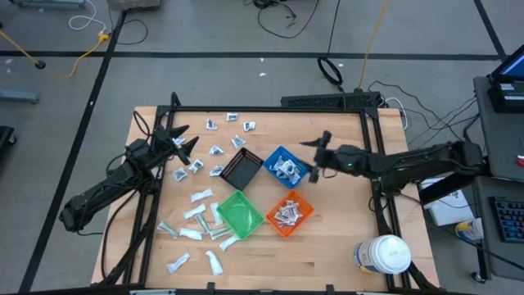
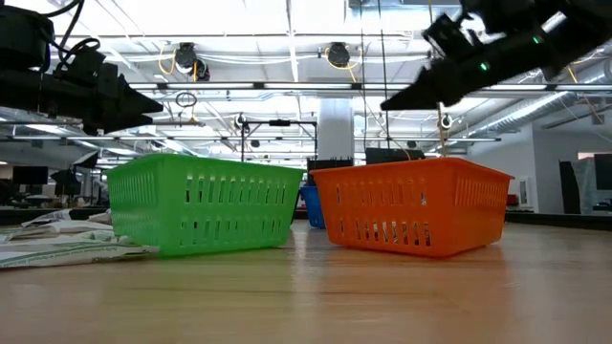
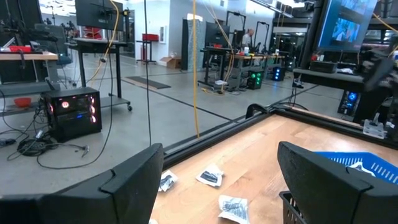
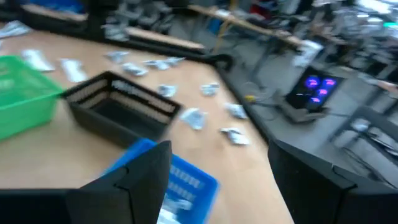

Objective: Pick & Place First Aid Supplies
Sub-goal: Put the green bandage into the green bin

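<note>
Scattered first aid supplies (image 1: 196,165) are lying just beside the left gripper (image 1: 185,141), spread and empty, while the right gripper (image 1: 318,154), also spread, is hovering by the blue bin (image 1: 270,156).

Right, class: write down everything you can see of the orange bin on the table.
The orange bin is a small square basket, plastic by its look, with slotted walls and a solid rim. It stands upright on the wooden table, beside the green bin and just below the blue bin in the high view. Several silvery-white packets lie inside. No pincer touches it.
</note>
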Controlling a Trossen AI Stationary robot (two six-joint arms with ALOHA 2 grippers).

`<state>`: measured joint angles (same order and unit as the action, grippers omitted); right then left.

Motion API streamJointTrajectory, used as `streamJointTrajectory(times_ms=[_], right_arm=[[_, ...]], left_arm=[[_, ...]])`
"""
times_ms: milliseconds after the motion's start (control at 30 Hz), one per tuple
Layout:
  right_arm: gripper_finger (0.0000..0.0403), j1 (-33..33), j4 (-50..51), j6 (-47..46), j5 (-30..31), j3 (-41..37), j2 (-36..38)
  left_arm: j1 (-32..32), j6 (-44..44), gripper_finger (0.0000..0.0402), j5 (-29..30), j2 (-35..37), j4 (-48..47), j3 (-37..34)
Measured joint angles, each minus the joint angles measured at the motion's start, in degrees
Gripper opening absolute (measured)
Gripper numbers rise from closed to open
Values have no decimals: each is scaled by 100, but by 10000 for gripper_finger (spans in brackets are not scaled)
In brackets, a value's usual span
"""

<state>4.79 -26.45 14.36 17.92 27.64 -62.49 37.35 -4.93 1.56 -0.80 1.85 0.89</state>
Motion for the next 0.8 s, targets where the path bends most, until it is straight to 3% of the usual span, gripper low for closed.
streamJointTrajectory(times_ms=[267,400,633,800], right_arm=[[265,966,-1062,-10,4,-1403,1255],[263,1408,-1097,-14,-89,-1759,1863],[263,2110,-1071,-527,-860,-2199,2828],[263,2400,-980,-881,-913,-2639,3509]], left_arm=[[0,0,324,2,0,-5,0],[2,2,324,2,0,-5,-2],[0,1,324,0,0,-7,0],[2,0,324,2,0,-9,0]])
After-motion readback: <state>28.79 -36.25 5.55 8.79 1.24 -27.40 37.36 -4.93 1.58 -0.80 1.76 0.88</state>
